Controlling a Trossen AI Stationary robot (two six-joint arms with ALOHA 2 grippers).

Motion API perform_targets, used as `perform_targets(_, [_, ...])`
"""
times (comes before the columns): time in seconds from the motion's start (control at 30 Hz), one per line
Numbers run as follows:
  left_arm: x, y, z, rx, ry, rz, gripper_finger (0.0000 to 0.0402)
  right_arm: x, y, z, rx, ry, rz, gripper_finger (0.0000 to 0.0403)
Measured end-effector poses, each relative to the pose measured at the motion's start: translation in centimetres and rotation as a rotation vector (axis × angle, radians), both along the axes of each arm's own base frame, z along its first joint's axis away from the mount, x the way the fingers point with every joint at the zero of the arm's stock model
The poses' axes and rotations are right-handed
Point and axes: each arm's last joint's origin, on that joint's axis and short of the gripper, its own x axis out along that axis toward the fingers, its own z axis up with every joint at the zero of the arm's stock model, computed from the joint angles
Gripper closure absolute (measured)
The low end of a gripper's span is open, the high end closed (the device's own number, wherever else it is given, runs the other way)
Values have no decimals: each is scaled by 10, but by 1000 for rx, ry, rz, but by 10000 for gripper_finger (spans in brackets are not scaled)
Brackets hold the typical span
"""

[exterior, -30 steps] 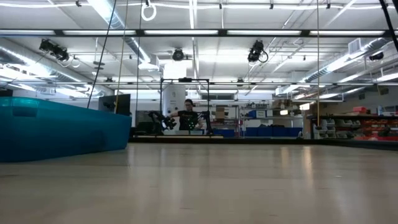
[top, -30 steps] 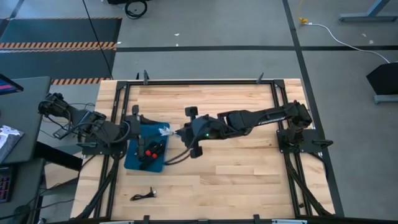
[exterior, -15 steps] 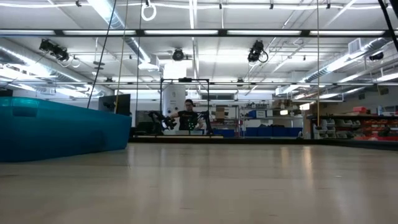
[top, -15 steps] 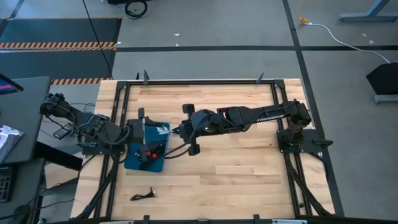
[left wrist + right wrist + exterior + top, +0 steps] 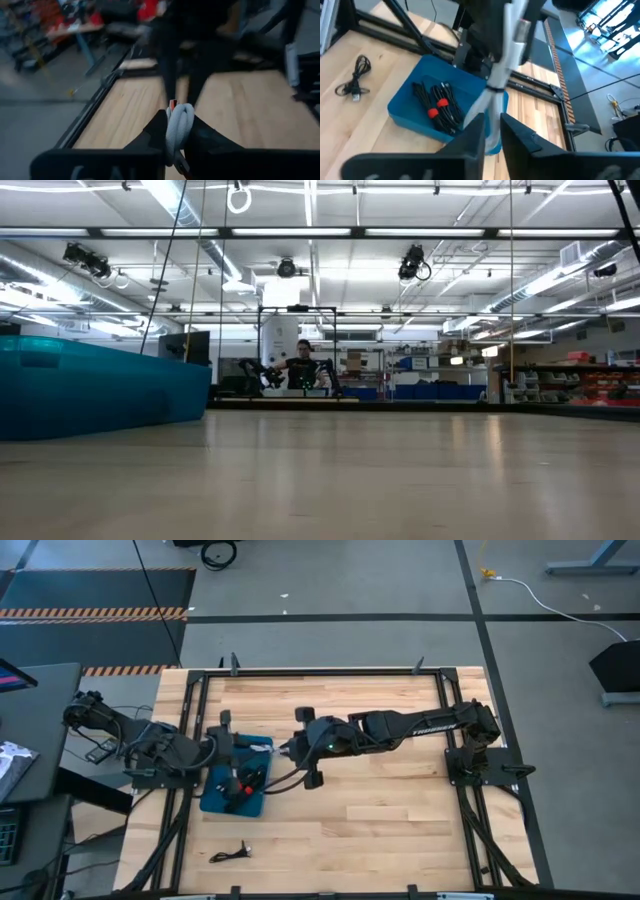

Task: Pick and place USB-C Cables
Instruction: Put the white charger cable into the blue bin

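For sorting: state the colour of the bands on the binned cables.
Red bands on the black cables, clearest in the right wrist view.

The table (image 5: pixel 380 810) is showing pale, matt wooden planks with visible grain, framed by dark matt metal rails (image 5: pixel 320 673), while the blue bin (image 5: pixel 400 107) on its left side is looking like smooth, slightly glossy plastic. Inside the bin, the black cables (image 5: pixel 437 107) are appearing rubbery and matt with 2 glossy red bands, and 1 more black cable (image 5: pixel 232 854) is lying near the table's front edge. The white cable (image 5: pixel 179 127) is looking like matt, braided fabric between the matt black plastic fingers (image 5: pixel 150 137) of the left gripper (image 5: pixel 176 140).
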Motion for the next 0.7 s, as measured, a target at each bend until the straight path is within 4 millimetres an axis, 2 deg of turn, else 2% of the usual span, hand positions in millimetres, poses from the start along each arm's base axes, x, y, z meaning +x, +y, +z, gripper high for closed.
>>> perform_targets(0.17, [-9,5,-20,-81,156,95,365,-6,-2,-9,11,111,-21,291])
perform_targets(0.4, [-26,8,-44,-384,406,152,365,-18,-8,-23,63,290,-97,238])
perform_targets(0.53, [-36,7,-56,-586,612,194,365,-20,-7,-24,106,318,-90,225])
perform_targets(0.7, [-33,1,-65,-690,762,216,364,-20,-4,-24,130,321,-62,221])
